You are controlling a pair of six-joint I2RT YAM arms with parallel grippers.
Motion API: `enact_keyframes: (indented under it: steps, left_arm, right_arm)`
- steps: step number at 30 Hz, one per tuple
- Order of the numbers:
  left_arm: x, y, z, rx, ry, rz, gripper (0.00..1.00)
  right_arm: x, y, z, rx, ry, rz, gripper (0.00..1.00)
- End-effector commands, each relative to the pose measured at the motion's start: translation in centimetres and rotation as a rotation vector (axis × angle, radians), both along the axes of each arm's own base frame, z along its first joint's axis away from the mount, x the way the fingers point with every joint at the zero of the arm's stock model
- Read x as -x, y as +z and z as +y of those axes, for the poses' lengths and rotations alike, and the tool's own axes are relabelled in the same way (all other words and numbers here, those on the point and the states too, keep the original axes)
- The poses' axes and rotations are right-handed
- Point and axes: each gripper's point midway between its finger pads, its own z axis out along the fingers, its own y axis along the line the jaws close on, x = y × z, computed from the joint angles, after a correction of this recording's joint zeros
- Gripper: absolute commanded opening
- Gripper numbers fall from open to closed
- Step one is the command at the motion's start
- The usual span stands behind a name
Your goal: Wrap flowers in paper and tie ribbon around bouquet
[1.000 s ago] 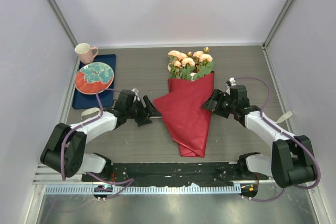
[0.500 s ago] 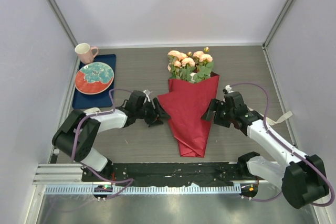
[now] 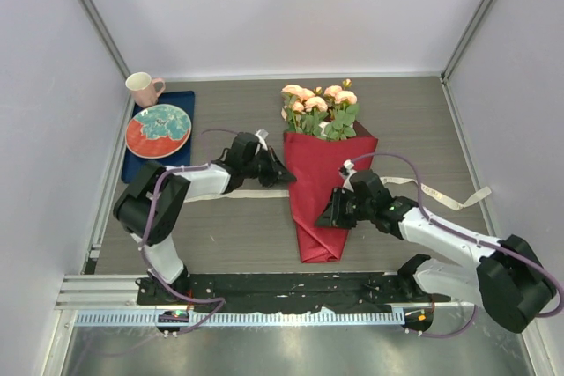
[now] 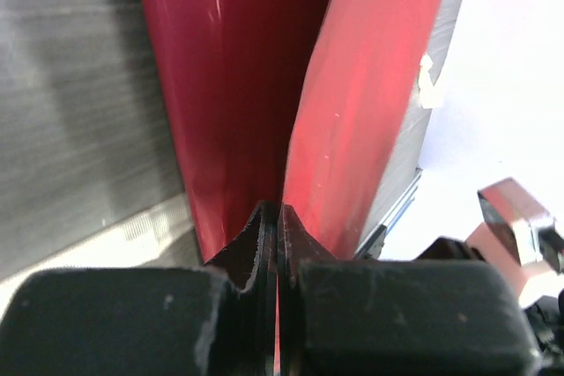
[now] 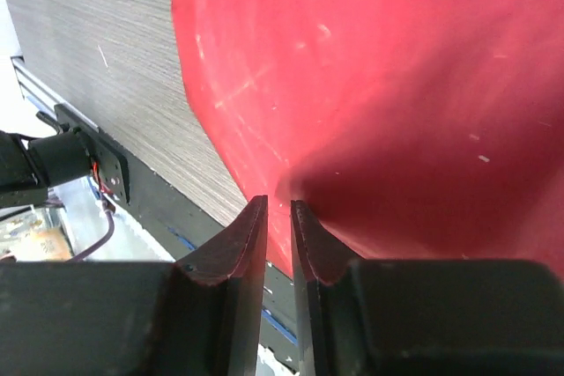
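Pinching paper [image 3: 319,184], left tool [image 4: 278,215]; closing on paper, right tool [image 5: 278,207]

The paper [image 3: 322,191] is deep solid red with faint pale scuffs, and the flowers [image 3: 319,105] are peach-pink with green leaves; the ribbon [image 3: 441,193] is cream-white, on a table [image 3: 238,235] of grey-brown streaked wood grain. The tray [image 3: 182,99] is dark blue, the plate [image 3: 159,129] is orange-red with a teal blotch pattern, and the mug [image 3: 141,88] is pale pink. The arms [image 3: 441,231] are white and black with purple cables, and the left fingers [image 4: 247,253] and right fingers [image 5: 233,244] are matte black.
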Motion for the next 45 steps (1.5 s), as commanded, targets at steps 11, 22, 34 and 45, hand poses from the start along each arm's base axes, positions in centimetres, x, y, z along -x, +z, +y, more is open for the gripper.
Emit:
enact_keyframes:
  steps: [11, 22, 34, 45]
  left_arm:
    - [-0.6, 0.0, 1.8, -0.187, -0.032, -0.069, 0.52]
    - [4.8, 6.1, 0.7, -0.038, -0.078, -0.098, 0.40]
    - [3.9, 3.3, 19.5, -0.439, 0.585, 0.104, 0.89]
    - [6.3, 3.4, 28.1, -0.593, 0.798, 0.270, 1.00]
  right_arm:
    - [0.1, -1.5, 2.4, -0.074, 0.018, 0.005, 0.18]
    - [-4.3, 0.8, -0.9, 0.071, -0.218, -0.144, 0.20]
    - [-7.2, 3.4, -27.4, 0.569, -1.226, -0.088, 0.98]
    - [-7.0, -1.0, -39.3, 0.697, -1.558, 0.152, 0.91]
